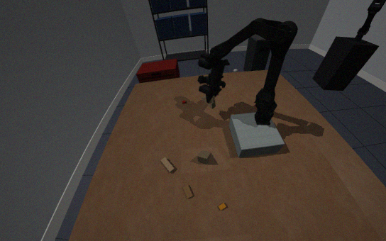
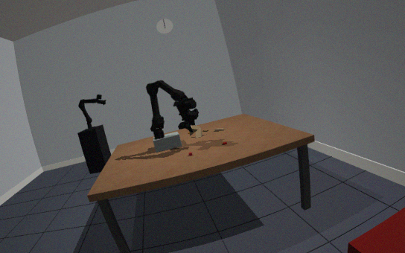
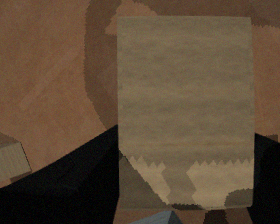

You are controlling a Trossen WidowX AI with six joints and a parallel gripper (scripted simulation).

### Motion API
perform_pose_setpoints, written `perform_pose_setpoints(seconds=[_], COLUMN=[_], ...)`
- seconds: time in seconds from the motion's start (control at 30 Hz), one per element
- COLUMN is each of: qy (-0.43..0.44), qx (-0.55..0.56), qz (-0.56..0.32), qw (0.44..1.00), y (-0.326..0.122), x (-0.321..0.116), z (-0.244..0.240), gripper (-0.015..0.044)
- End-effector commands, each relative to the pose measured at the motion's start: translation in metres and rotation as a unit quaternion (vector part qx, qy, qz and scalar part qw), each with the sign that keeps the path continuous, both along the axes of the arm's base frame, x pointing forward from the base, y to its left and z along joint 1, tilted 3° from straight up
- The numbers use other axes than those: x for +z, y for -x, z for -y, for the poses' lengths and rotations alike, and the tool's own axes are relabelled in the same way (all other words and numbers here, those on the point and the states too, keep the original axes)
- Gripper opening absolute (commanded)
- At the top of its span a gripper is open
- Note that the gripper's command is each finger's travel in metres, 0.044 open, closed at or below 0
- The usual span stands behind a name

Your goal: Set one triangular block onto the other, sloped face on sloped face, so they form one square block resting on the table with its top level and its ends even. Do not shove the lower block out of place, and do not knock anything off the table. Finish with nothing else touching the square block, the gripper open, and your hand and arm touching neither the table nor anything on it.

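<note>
My gripper (image 1: 211,99) (image 2: 191,130) (image 3: 176,135) is shut on a pale wooden triangular block (image 1: 213,103) (image 3: 186,90), held above the table's far part in the top view. In the wrist view its broad rectangular face fills the middle between the black fingers. The other triangular block (image 1: 203,157) (image 2: 198,133) rests on the table, nearer the top camera and apart from the gripper. Its exact facing is too small to tell. A wooden piece shows at the wrist view's left edge; which one it is I cannot tell.
A pale blue-grey box (image 1: 257,132) (image 2: 168,142) is at the arm's base. Two small wooden pieces (image 1: 167,165) (image 1: 188,191) and an orange piece (image 1: 222,206) lie nearer the top camera. Small red pieces (image 1: 184,102) (image 2: 224,143) (image 2: 190,154) lie on the table (image 1: 138,142).
</note>
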State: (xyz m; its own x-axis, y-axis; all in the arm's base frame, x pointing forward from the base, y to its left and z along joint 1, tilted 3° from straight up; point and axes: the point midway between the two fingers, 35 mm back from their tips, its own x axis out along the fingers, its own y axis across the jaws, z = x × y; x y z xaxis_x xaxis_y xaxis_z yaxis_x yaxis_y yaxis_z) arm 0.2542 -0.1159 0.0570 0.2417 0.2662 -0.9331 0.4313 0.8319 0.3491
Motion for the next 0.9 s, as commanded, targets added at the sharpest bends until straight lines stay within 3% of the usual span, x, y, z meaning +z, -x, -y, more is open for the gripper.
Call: perform_pose_setpoints(seconds=[0.0,0.43,0.87], qy=[0.008,0.041,0.068], qx=[0.073,0.278,0.469], qz=[0.013,0.064,0.120], qw=[0.997,0.957,0.873], y=[-0.0004,-0.0010,-0.0017], x=[-0.0024,-0.0024,-0.0025], z=[-0.0003,0.0006,0.0016], gripper=[0.0000,0.0000,0.0000])
